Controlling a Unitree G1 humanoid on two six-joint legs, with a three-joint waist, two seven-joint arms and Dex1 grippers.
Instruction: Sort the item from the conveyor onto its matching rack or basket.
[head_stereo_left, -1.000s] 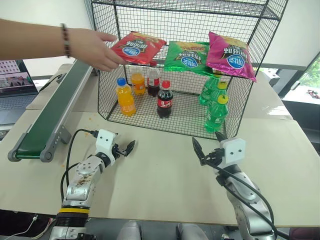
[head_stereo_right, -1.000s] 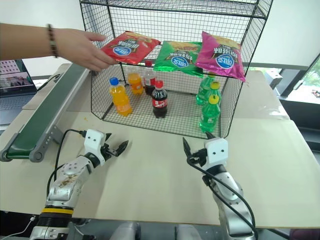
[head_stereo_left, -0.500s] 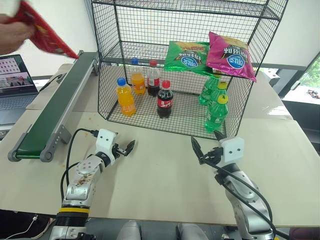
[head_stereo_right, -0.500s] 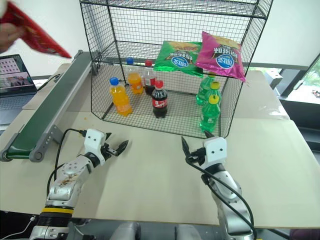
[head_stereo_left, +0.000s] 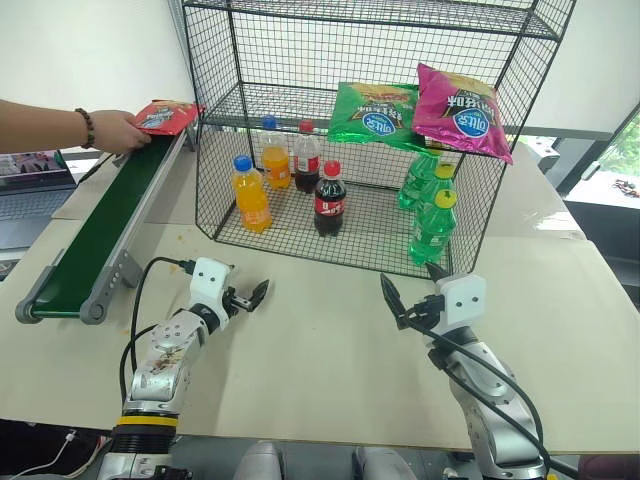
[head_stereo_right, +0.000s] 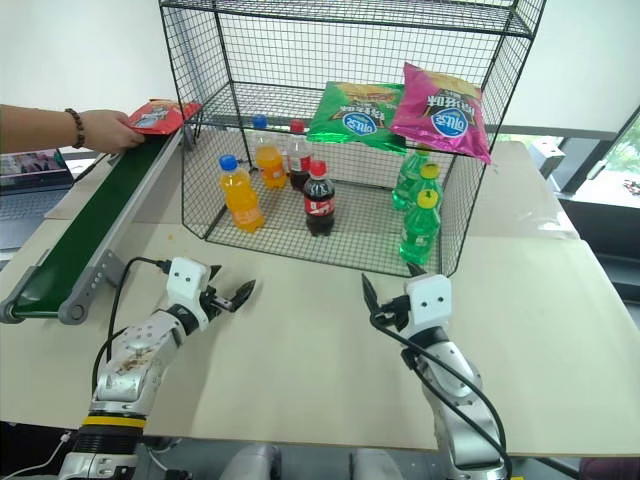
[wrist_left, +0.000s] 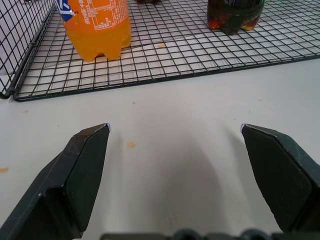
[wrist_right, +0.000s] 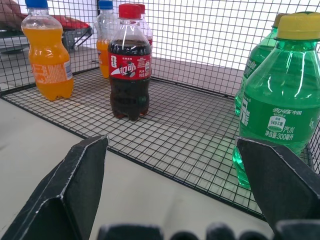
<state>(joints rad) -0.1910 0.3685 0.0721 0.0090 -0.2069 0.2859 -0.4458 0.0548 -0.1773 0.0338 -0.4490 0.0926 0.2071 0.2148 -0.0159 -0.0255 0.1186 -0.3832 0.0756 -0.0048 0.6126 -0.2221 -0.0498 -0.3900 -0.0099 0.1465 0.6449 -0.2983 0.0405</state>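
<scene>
The red chip bag (head_stereo_left: 165, 115) lies at the far end of the dark green conveyor (head_stereo_left: 95, 235), with a person's hand (head_stereo_left: 118, 131) on it. The black wire rack (head_stereo_left: 370, 130) stands behind the table's middle, a green bag (head_stereo_left: 375, 112) and a pink bag (head_stereo_left: 458, 108) on its middle shelf. My left gripper (head_stereo_left: 251, 296) hovers open over the table in front of the rack, nothing between its fingers. To the right, my right gripper (head_stereo_left: 408, 289) is open too, empty, close to the rack's front right corner.
Orange soda bottles (head_stereo_left: 250, 193), cola bottles (head_stereo_left: 330, 198) and green bottles (head_stereo_left: 432, 222) stand on the rack's bottom shelf. A laptop (head_stereo_left: 30, 175) sits left of the conveyor. Bare tabletop (head_stereo_left: 320, 340) stretches between my grippers and the front edge.
The person's hand took the red bag off the rack's middle shelf, swung it up to the left, and now rests it on the conveyor's far end. My grippers kept still.
</scene>
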